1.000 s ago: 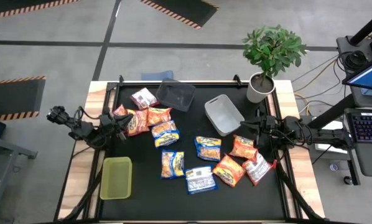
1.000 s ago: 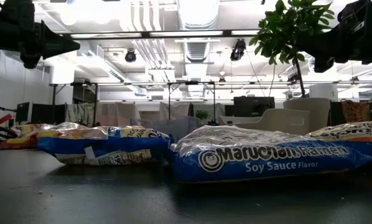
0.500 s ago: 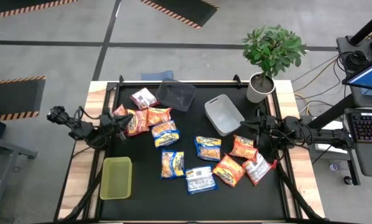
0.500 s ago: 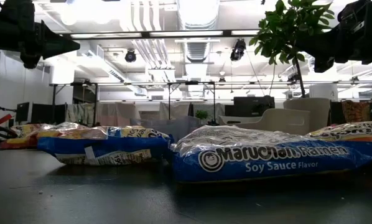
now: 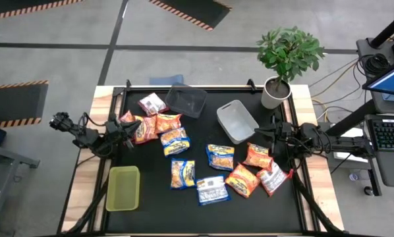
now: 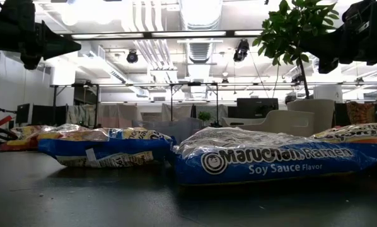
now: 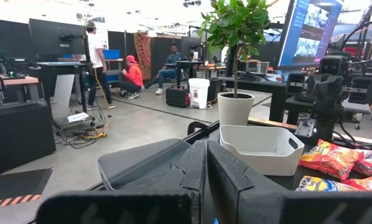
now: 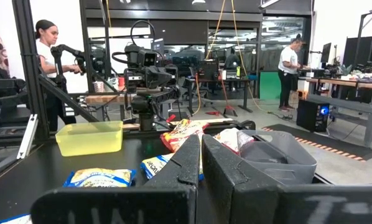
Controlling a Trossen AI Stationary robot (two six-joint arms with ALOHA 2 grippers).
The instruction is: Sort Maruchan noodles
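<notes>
Nothing is moving between the earlier frames and now: both arms are sitting parked at the table's side edges, left gripper (image 5: 123, 135) and right gripper (image 5: 268, 137) fully closed on nothing. Maruchan noodles (image 5: 215, 189) are lying scattered across the black table (image 5: 151, 197) (no bin holding any), so sorting is apparently yet to start.

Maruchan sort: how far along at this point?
Done: nothing visible. The yellow-green bin, dark grey bin and light grey bin hold no packets. In hand: nothing. The left gripper waits shut at the table's left edge, the right gripper shut at its right edge. Left: every noodle packet lies on the black table, from orange ones to blue-and-yellow.
</notes>
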